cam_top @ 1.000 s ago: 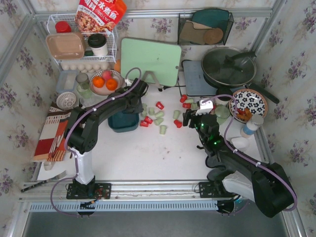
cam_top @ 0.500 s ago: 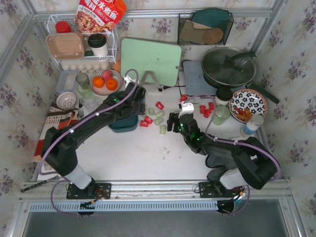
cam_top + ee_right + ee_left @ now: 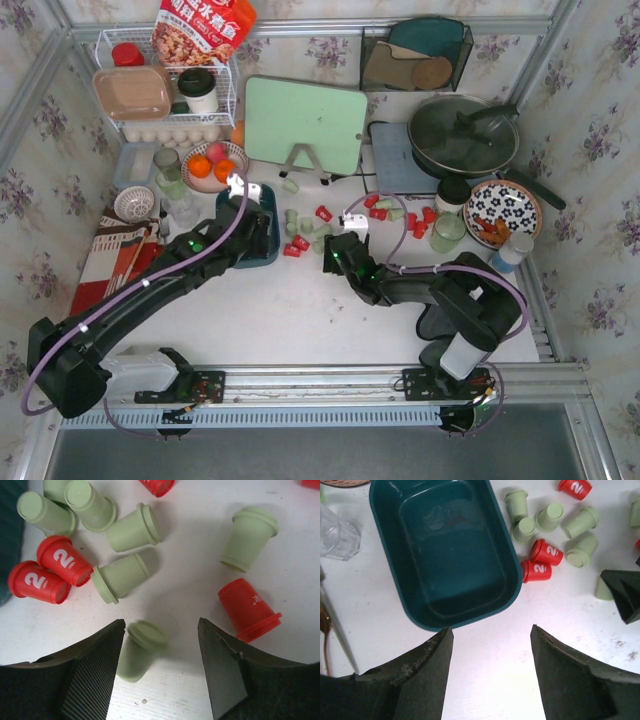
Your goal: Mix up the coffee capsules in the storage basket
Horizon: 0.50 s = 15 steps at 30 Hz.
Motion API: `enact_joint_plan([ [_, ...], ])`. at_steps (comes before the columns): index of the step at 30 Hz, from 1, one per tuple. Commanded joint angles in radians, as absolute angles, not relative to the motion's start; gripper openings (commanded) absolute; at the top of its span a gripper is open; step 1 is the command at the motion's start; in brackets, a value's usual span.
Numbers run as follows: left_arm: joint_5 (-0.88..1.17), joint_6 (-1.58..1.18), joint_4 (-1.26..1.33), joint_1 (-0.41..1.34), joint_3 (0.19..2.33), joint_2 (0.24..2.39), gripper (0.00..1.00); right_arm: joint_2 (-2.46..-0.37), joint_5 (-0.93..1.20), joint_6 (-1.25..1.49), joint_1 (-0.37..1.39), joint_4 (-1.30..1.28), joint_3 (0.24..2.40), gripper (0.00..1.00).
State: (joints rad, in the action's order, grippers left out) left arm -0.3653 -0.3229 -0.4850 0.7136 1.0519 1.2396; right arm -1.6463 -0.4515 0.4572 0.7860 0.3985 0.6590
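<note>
— Right claw stands spread over a pale green capsule lying on the counter; left claw, also spread, hovers by the bare teal storage basket.
— Light, stiff, slick little cups, likely; it should pinch across the body under the flange.

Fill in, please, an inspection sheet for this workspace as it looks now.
Surface: white table, a few small specks.
Job's things: storage basket holds nothing; coffee capsules, red and pale green, lie scattered on the table to its right.
Clutter: fruit bowl, wire rack, green board, lidded pan, patterned plate, along the far side.
Grippers: left gripper open, holding nothing, by the basket; right gripper open, one pale green capsule between its jaws.
Cables: purple cable along each arm.
Surroundings: floral wallpaper, metal frame.
</note>
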Motion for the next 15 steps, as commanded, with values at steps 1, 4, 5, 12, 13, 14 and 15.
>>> enact_joint_plan([
  [1,-0.409,-0.291,-0.533,0.715,1.025,1.187,0.66,-1.687,-0.469,0.475,0.796,0.374,0.686,0.67],
  [4,-0.427,-0.284,-0.582,0.715,1.021,1.149,0.66,-1.706,-0.467,0.475,0.800,0.377,0.692,0.64],
  [5,-0.429,-0.281,-0.600,0.715,1.024,1.138,0.66,-1.711,-0.467,0.475,0.799,0.377,0.692,0.63],
  [12,-0.479,-0.300,-0.582,0.712,0.962,1.105,0.66,-1.715,-0.460,0.471,0.801,0.357,0.703,0.65],
  [13,-0.492,-0.319,-0.593,0.710,0.962,1.113,0.66,-1.712,-0.455,0.470,0.799,0.348,0.703,0.66],
  [14,-0.500,-0.336,-0.602,0.709,0.961,1.123,0.66,-1.707,-0.449,0.469,0.800,0.338,0.701,0.67],
  [15,-0.506,-0.341,-0.604,0.708,0.959,1.124,0.66,-1.705,-0.440,0.470,0.800,0.330,0.698,0.68],
])
